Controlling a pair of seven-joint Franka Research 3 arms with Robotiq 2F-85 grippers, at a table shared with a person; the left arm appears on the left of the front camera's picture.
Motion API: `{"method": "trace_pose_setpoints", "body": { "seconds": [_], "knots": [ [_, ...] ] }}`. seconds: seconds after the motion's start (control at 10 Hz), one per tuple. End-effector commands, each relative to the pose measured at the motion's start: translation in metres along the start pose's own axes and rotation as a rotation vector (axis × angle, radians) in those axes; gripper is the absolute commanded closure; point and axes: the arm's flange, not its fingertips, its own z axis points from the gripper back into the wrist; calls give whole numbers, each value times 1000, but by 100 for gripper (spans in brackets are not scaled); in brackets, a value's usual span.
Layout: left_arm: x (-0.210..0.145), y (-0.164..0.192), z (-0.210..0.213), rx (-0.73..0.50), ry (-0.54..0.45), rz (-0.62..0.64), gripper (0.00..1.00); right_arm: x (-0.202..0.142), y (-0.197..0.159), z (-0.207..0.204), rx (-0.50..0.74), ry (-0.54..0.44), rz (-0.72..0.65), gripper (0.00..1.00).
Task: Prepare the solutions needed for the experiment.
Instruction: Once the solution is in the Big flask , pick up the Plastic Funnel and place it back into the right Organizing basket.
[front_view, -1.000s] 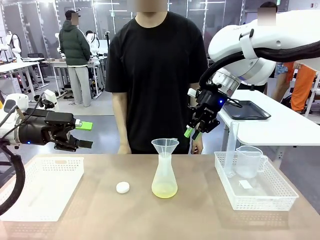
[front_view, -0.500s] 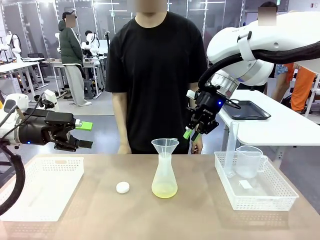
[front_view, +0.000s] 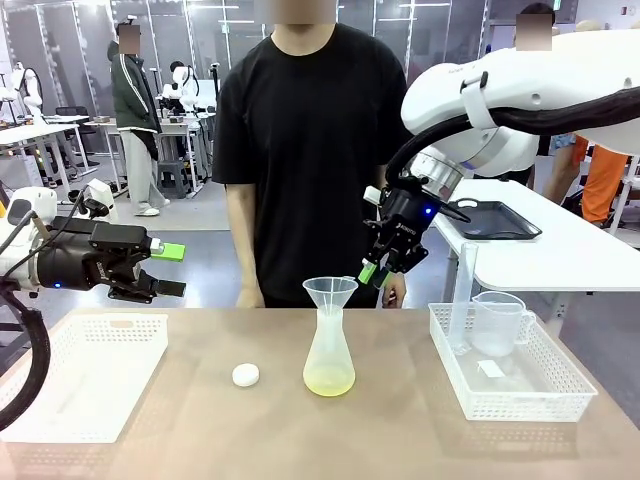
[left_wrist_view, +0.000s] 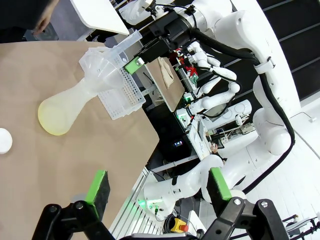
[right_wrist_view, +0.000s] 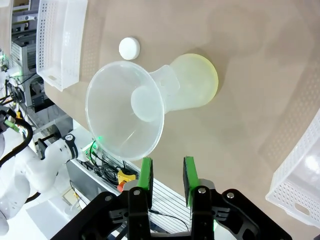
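- Since the earlier frames the right gripper (front_view: 371, 274) had shifted toward picture left, and it hung in the air just above and beside the rim of the clear plastic funnel (front_view: 330, 291), not touching it.
- In the right wrist view the right gripper (right_wrist_view: 167, 167) had its 2 green pads close together with a narrow gap, and nothing was gripped between them.
- The funnel sat upright in the neck of the frosted translucent conical flask (front_view: 329, 355), which stood near the middle of the brown table (front_view: 200, 430).
- The pale yellow-green solution (front_view: 329, 381) lay as a shallow layer at the bottom of that flask; the right wrist view showed it as a yellowish tint through the flask's base (right_wrist_view: 202, 82).
- A small white round cap (front_view: 245, 375) lay on the table just beside the flask, on the robot's left, apart from it.
- The left gripper (front_view: 172, 270) hovered above the far edge of the white perforated basket (front_view: 110, 322) at the table's left end, jaws spread wide and holding nothing.
- In the left wrist view the left gripper (left_wrist_view: 159, 182) was equally released, with the flask (left_wrist_view: 70, 107) and funnel (left_wrist_view: 95, 65) well beyond its pads.
- A second white perforated basket (front_view: 520, 410) at the right end held a clear plastic measuring jug (front_view: 498, 323), standing upright.
- A person in a black T-shirt (front_view: 310, 120) stood at the far side of the table, behind the flask.
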Motion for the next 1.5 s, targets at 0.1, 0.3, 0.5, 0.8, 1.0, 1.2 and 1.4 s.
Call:
{"method": "trace_pose_setpoints", "body": {
  "seconds": [0.1, 0.3, 0.5, 0.8, 1.0, 1.2, 1.4],
  "knots": [
    [2, -2, -2, -22, -16, 17, 0, 18, 3, -5, -24, 27, -65, 67],
    [2, -2, -2, -22, -16, 17, 0, 22, 2, -10, -3, 18, -73, 67],
    [2, -2, -2, -22, -16, 17, 0, 29, 2, -15, 10, 19, -74, 67],
    [2, -2, -2, -22, -16, 17, 0, 36, 6, -22, 18, 14, -57, 67],
    [2, -2, -2, -22, -16, 17, 0, 33, 12, -20, 11, -7, -57, 67],
    [2, -2, -2, -22, -16, 17, 0, 30, 15, -22, 10, 8, -58, 67],
    [2, -2, -2, -22, -16, 17, 0, 35, 14, -32, 9, 33, -64, 67]
  ]
}}
